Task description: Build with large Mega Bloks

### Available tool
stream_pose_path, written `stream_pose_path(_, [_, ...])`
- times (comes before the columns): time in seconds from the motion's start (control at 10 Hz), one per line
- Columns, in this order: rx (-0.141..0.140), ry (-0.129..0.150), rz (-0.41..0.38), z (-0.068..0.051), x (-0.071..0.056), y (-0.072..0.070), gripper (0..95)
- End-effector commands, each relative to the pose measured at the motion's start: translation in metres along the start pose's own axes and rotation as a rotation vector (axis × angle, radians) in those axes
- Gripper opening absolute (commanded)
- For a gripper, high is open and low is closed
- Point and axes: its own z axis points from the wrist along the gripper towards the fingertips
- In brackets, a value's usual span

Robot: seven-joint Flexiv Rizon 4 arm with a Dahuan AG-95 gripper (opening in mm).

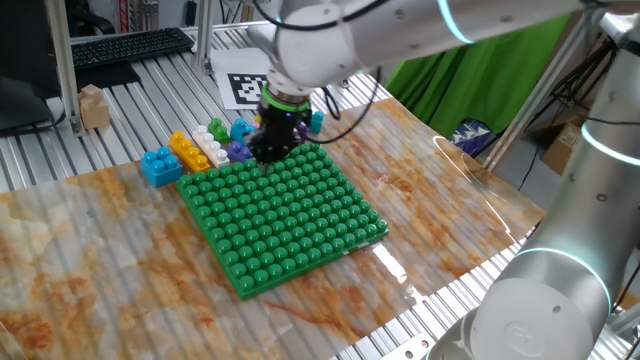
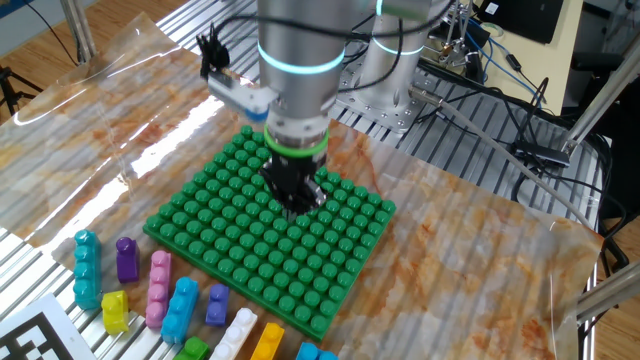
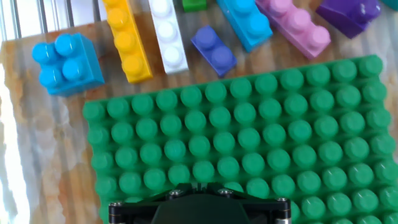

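Nothing visible between the fingers of the gripper (image 2: 291,200); impossible to tell whether spread or clenched, with fingertips hidden in every view. Hung low over the bare green baseplate (image 3: 261,155), near the edge facing the loose bricks. Just beyond that edge, on the table (image 1: 90,280), lay the row: blue square block (image 3: 62,61), yellow-orange brick (image 3: 127,40), white brick (image 3: 168,34), small purple-blue brick (image 3: 214,48), light-blue brick (image 3: 247,22), pink brick (image 3: 295,26), purple brick (image 3: 349,12). All unbuilt. Packed close, so probably a risk of nudging a neighbour during a descent, or of catching two together. Likely also a risk of fingers striking baseplate studs from this low height.
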Motion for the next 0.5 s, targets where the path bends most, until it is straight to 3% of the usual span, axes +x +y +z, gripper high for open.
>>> stream_pose_path(0.1, [0.006,0.019,0.003,0.005,-0.011,0.008,0.0])
stream_pose_path(0.5, [0.005,0.023,0.024,0.01,-0.032,0.023,0.0])
